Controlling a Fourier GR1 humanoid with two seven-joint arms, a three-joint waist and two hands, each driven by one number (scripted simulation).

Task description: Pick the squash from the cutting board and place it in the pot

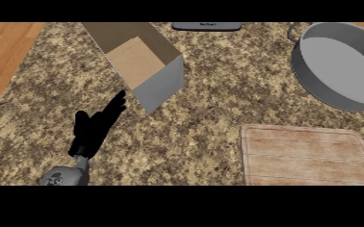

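A wooden cutting board point(302, 154) lies at the lower right of the granite counter, and its visible top is bare. No squash shows anywhere in the head view. A grey pot point(331, 65) stands at the upper right, cut off by the view's edge, and its inside looks empty. My left hand point(96, 127) rests at the lower left with straight fingers pointing up and to the right, holding nothing. My right hand does not show.
An open cardboard box point(138, 60) lies tilted at the upper middle, just past my left fingertips. A dark flat object point(206, 26) sits at the counter's far edge. A wooden floor strip point(16, 48) shows beyond the counter's left edge.
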